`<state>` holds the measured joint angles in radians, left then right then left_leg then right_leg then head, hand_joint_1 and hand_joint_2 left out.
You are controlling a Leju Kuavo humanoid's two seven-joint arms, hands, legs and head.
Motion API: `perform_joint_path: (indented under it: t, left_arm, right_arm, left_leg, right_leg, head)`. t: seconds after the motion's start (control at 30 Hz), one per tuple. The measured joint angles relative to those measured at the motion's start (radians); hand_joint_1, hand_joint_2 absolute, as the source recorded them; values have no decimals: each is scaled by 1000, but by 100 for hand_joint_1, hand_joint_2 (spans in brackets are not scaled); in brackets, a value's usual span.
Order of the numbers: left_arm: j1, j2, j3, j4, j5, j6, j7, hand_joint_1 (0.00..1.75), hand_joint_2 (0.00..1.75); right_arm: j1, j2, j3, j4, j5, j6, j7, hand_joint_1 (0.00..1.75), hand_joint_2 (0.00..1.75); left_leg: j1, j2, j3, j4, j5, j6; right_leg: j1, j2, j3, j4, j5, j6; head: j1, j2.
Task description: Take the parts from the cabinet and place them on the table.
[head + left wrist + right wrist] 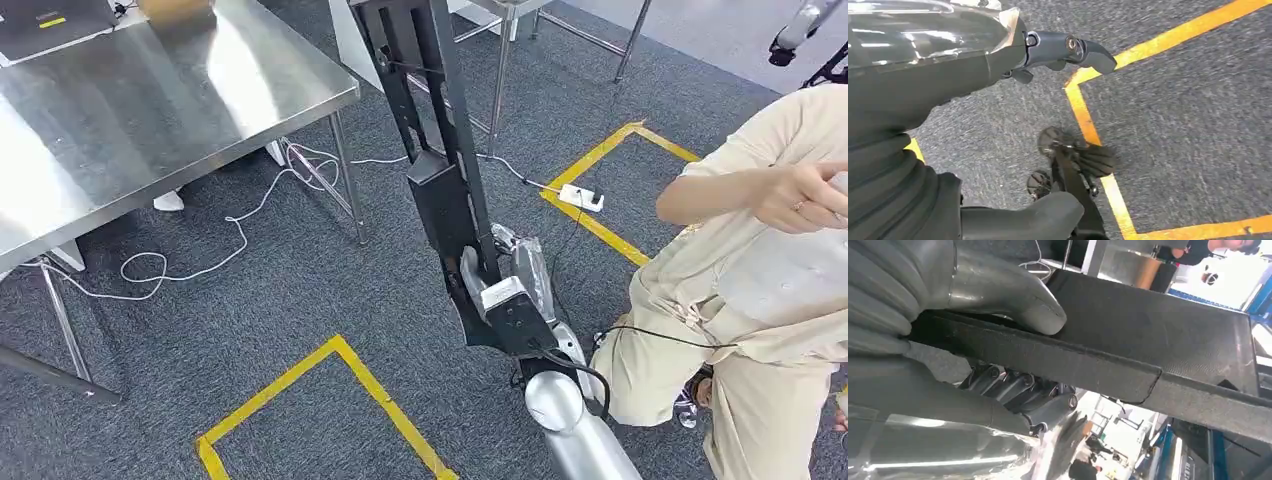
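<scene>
Grey carpet, yellow tape, steel table [150, 110] upper left of the head view. Your right hand [500, 290] grasps the long black part [425, 110] mid-frame, thumb pressed on top. Left hand [1058, 50] hangs released over the floor. Risk: the part's far end swings, twists loose, or clips the table leg or the person [750, 300] at right.

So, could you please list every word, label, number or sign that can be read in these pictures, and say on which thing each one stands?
No text can be read in any view.
Laptop on the steel table: a yellow label, too small to read.
Blue surface behind the black part in the right wrist view: pale lettering, too blurred to read.
Yellow floor tape: plain lines, no writing.
</scene>
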<state>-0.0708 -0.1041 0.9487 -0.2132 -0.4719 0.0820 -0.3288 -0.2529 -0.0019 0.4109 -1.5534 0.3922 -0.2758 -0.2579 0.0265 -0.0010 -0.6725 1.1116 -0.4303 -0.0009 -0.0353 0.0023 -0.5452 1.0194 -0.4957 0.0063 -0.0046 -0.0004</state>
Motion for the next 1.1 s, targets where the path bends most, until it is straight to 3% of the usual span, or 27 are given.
perform_joint_path:
  t: [0.03,0.07,0.17,0.2,0.23,0.27,0.3,0.37,0.4,0.43,0.5,0.53,0.57,0.6,0.67,0.73,0.8,0.87,0.9,0.93,0.97,1.03,1.07,1.1]
  left_arm:
    - [0,1,0,0,-1,0,0,0,175]
    - [-2,1,0,0,-2,0,0,0,175]
    - [0,1,0,0,-2,0,1,0,175]
    - [0,2,0,0,-3,0,1,0,175]
    - [1,2,0,0,-3,0,0,0,175]
    - [0,1,0,0,-3,-1,0,0,175]
    - [0,2,0,0,-3,-1,0,0,175]
    - [-1,2,0,0,-3,-1,0,0,175]
    - [0,2,0,0,-3,-1,1,0,175]
    - [0,2,0,0,-3,-2,0,0,175]
    - [0,1,0,0,-6,-6,1,0,175]
    - [0,0,0,0,-10,-8,1,0,175]
    - [0,0,0,0,-10,-9,1,0,175]
    - [-1,0,0,0,-13,-9,2,0,175]
    - [0,1,0,0,-17,-9,2,0,175]
    - [-2,6,0,-2,-21,-9,2,0,175]
    - [-2,2,0,0,-22,-9,2,0,175]
    - [0,3,0,0,-21,-8,2,0,175]
    - [1,3,0,0,-21,-7,2,0,175]
    - [1,3,0,0,-20,-6,2,0,175]
    - [0,4,0,0,-20,-6,2,0,175]
    - [0,4,0,0,-18,-5,2,0,175]
    - [0,3,0,1,-18,-5,2,0,175]
    - [-1,3,0,1,-17,-5,2,0,175]
  right_arm:
    - [-1,0,0,0,-1,0,-2,175,175]
    - [-3,0,0,0,-2,-2,-3,175,175]
    - [-3,-1,1,0,-3,-3,-6,175,175]
    - [-4,0,1,-2,-3,-3,-6,175,175]
    - [-4,-2,1,-2,-3,-3,-7,175,175]
    - [-8,-2,1,-2,-3,-3,-8,175,175]
    - [-8,-3,1,-2,-3,-4,-9,175,175]
    - [-2,-9,1,-1,-3,-4,-9,175,175]
    - [0,-11,1,0,-3,-4,-8,175,175]
    - [1,-11,1,1,-3,-4,-8,175,175]
    - [-2,-12,1,1,-3,-5,-8,175,175]
    - [-2,-12,1,1,-3,-5,-8,175,175]
    - [-2,-12,1,1,-3,-6,-8,175,175]
    - [-3,-12,1,0,-3,-7,-8,175,175]
    - [-3,-12,0,-2,-3,-10,-8,175,175]
    - [-1,-12,-1,-8,-3,-11,-8,175,175]
    - [-1,-11,-5,-11,-3,-14,-8,175,175]
    - [0,-11,-4,-11,-3,-14,-8,175,175]
    - [0,-11,-4,-10,-5,-14,-8,175,175]
    - [-1,-11,-4,-10,-8,-14,-8,175,175]
    - [-2,-10,-4,-10,-10,-13,-7,175,175]
    - [-5,-7,-4,-10,-13,-13,-7,175,175]
    - [-9,-6,-4,-10,-14,-13,-7,175,175]
    - [-14,-6,-4,-10,-15,-12,-7,175,175]
  left_leg:
    - [0,4,31,-76,28,3]
    - [-10,3,40,-85,9,5]
    - [-21,-3,36,-81,1,23]
    - [-20,-5,50,-97,6,33]
    - [-15,-4,63,-109,9,40]
    - [-16,-3,70,-113,6,50]
    - [-18,-4,74,-113,2,57]
    - [-24,-5,82,-112,-7,67]
    - [-27,-9,88,-112,-12,67]
    - [-30,-11,94,-112,-17,68]
    - [-36,-17,113,-111,-30,65]
    - [-38,-19,120,-111,-37,63]
    - [-48,-21,121,-104,-47,57]
    - [-48,-21,121,-104,-53,54]
    - [-41,-20,122,-105,-56,47]
    - [-35,-18,119,-88,-71,32]
    - [-27,-13,65,26,-124,14]
    - [-13,-8,-33,184,-177,-2]
    - [-7,-6,-60,212,-171,-7]
    - [-1,-3,-63,194,-142,-11]
    - [5,-1,-43,133,-92,-16]
    - [15,5,38,-57,18,-23]
    - [9,4,57,-90,9,-28]
    - [6,-3,55,-92,5,-17]
  right_leg:
    - [0,0,2,-3,-6,5]
    - [11,0,6,-3,-11,14]
    - [5,-2,11,-16,-14,32]
    - [12,-3,15,-19,-19,41]
    - [10,-5,5,6,-25,40]
    - [13,-5,-22,62,-46,33]
    - [13,-4,-70,146,-76,25]
    - [13,-4,-167,295,-114,23]
    - [13,-4,-190,311,-105,28]
    - [14,-4,-185,278,-76,36]
    - [17,-4,-117,104,19,50]
    - [19,-4,-82,21,56,48]
    - [25,-2,-68,-1,63,34]
    - [22,-2,-66,-5,63,25]
    - [25,-2,-66,-5,60,14]
    - [9,0,-53,-16,62,4]
    - [6,-2,-42,-18,53,-10]
    - [6,-2,-35,-18,44,-16]
    - [4,-1,-31,-18,40,-13]
    - [2,-1,-25,-18,36,-10]
    - [-2,-1,-16,-18,29,-5]
    - [-8,0,5,-18,15,10]
    - [1,1,9,-16,8,19]
    - [3,1,6,-18,4,27]
  head:
    - [-2,0]
    - [-3,0]
    - [-4,0]
    - [-5,0]
    - [0,0]
    - [1,0]
    - [2,0]
    - [2,0]
    - [2,0]
    - [2,0]
    - [3,0]
    - [3,0]
    - [1,0]
    - [1,0]
    - [1,0]
    - [2,0]
    - [-7,0]
    - [-7,0]
    - [-8,0]
    - [-7,0]
    - [-8,0]
    - [-9,0]
    - [-11,0]
    - [-12,0]
